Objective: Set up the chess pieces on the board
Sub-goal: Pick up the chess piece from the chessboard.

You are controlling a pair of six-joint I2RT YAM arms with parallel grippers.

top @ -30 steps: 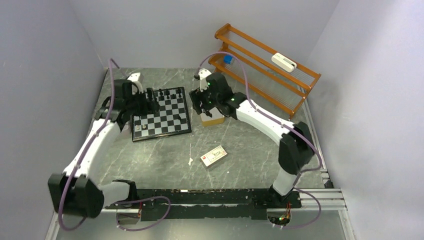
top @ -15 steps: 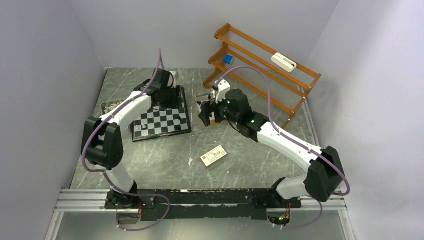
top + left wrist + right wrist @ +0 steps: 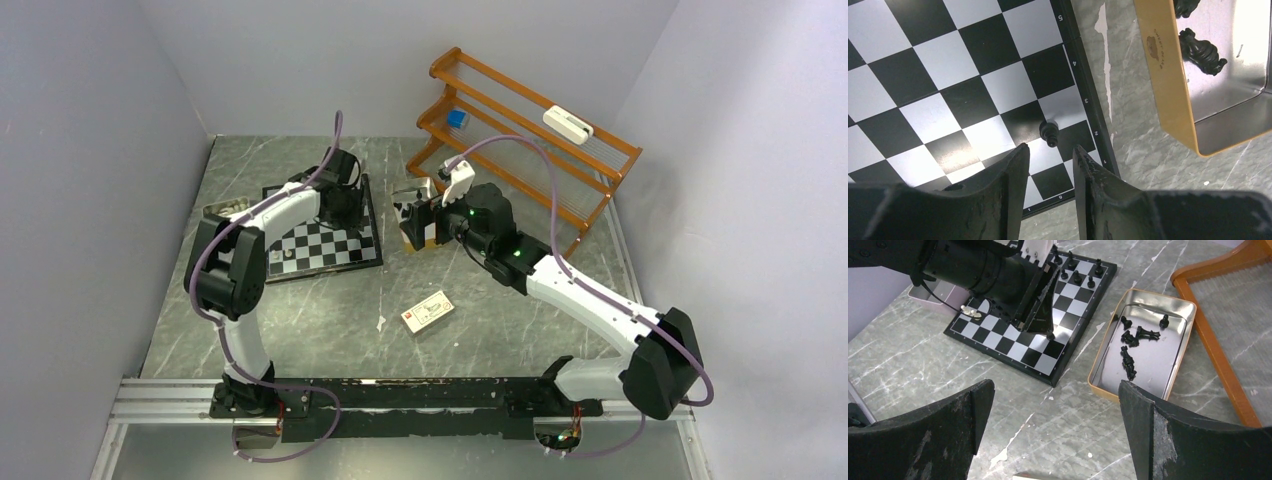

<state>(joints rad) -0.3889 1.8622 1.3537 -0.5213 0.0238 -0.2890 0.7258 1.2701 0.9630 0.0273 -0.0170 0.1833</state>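
The checkered board (image 3: 320, 245) lies at the left centre of the table. My left gripper (image 3: 1050, 156) hovers over the board's right edge, jaws slightly apart and empty. A black pawn (image 3: 1049, 134) stands on the board just beyond its fingertips (image 3: 1015, 162). In the right wrist view several black pieces (image 3: 1075, 274) stand along the board's (image 3: 998, 337) far edge and a few pale ones (image 3: 970, 312) at its left. More black pieces (image 3: 1129, 357) lie in the tan-rimmed tin (image 3: 1175, 360) beside the board. My right gripper (image 3: 1055, 405) is wide open and empty, high above the table near the tin.
A wooden rack (image 3: 530, 140) stands at the back right. A small flat card box (image 3: 427, 311) lies on the table in front. A grey tray (image 3: 222, 210) sits left of the board. The left arm (image 3: 983, 270) covers part of the board.
My left gripper has moved right across the board to its right edge. My right gripper has drawn back and to the right, away from above the tin.
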